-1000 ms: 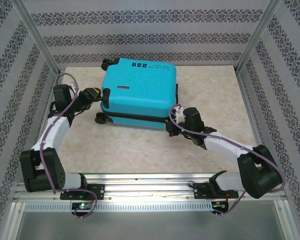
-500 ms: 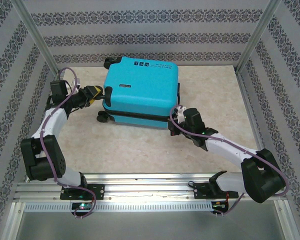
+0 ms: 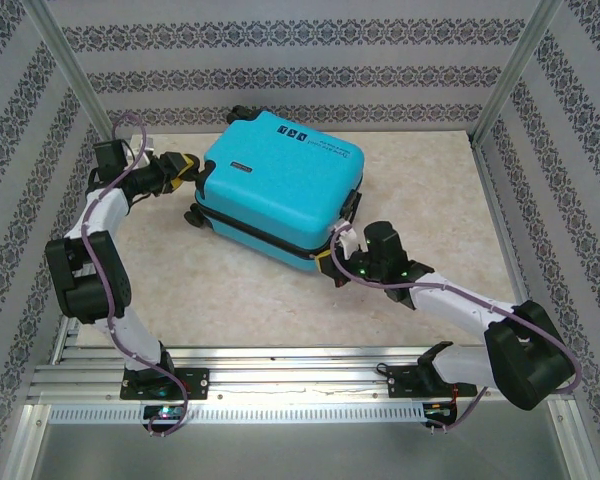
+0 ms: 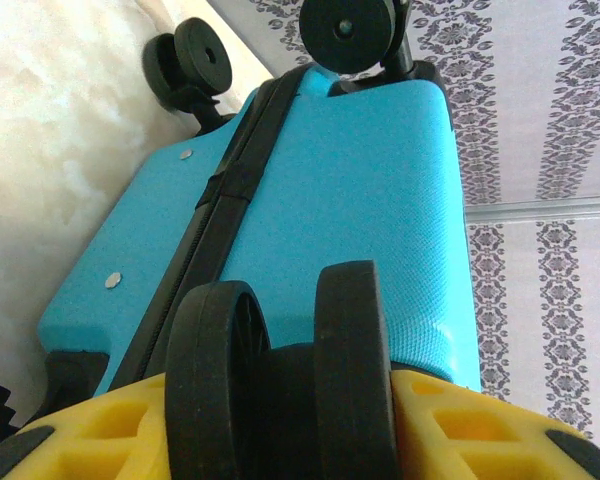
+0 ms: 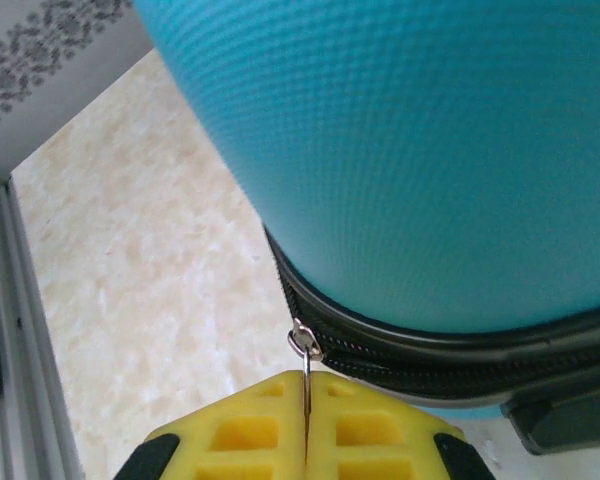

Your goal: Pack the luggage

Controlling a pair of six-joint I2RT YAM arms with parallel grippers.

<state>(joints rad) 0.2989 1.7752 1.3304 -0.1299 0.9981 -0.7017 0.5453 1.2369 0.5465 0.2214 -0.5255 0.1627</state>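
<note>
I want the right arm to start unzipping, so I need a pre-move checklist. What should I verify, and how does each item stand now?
1. Right gripper shut on the zipper pull: ok, the tab is pinched between the yellow fingers.
2. Left gripper bracing the luggage by a wheel: ok, the fingers flank the twin wheel.
3. Zipper closed where it can be seen: ok.
4. Luggage lying flat on the table: ok.
5. Zipper path around the far side unobstructed: cannot tell, it is hidden.
</note>
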